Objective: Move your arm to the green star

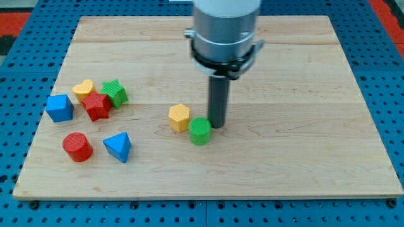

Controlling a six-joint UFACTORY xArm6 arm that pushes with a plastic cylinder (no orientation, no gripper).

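Wooden board (303, 75) resting on blue pegboard (19, 38). My tip (218, 126), a plain rod with nothing to spread or pinch, stands at centre, apparently touching the green cylinder (200, 131), with the yellow hexagonal block (179, 117) just beside it. Green star (114, 93) lies well apart at the view's left, clustered against the red star (96, 105) and yellow heart (83, 88). Blue cube (60, 108), red cylinder (77, 147) and blue triangular block (118, 146) lie nearby.
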